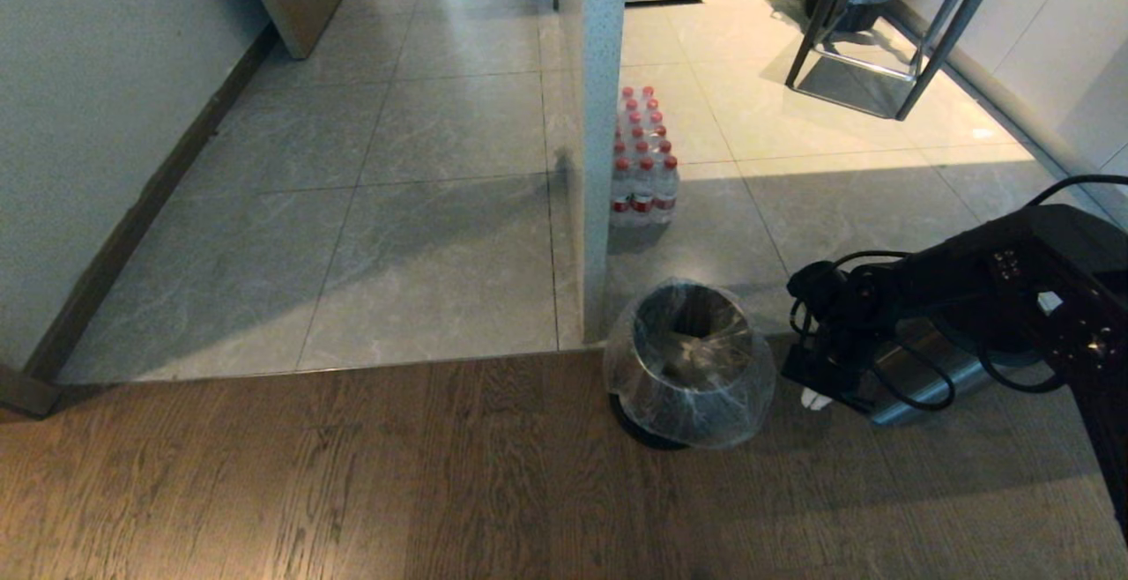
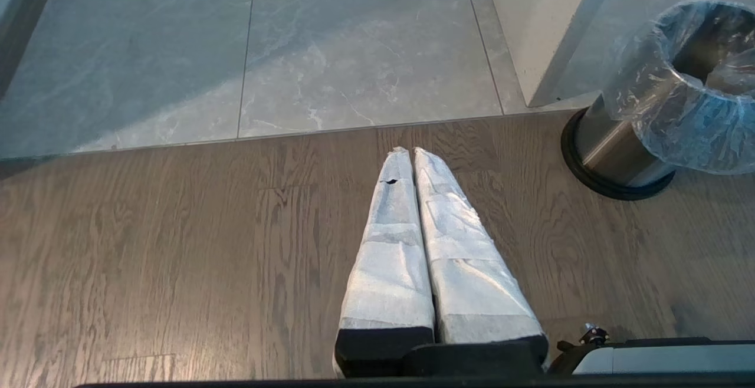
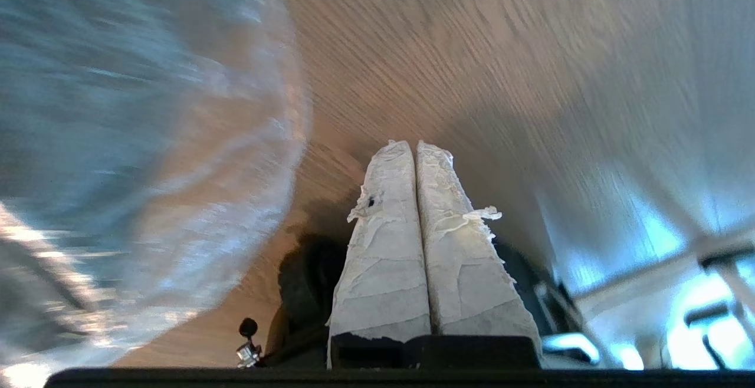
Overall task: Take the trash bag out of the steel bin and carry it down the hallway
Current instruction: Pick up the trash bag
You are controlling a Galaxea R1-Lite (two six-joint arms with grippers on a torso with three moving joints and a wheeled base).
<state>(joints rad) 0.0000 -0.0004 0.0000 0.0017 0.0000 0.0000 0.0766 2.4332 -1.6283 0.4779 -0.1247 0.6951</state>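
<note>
Head view: trash bag (image 1: 692, 368) just left of right hand (image 1: 815, 399).

right claw (image 3: 416, 146) closed, left claw (image 2: 411, 152) closed

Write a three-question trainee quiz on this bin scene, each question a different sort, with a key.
1. True or false: the trash bag is already out of the steel bin.
2. Which floor does the bin stand on? A) grey tile B) wood planks C) carpet
3. Fill in: the right gripper, beside the bin, has its fingers ____.

Key:
1. False; the bag lines the bin, folded over its rim.
2. B, at the edge where the planks meet the tile.
3. Shut, holding nothing.
</note>
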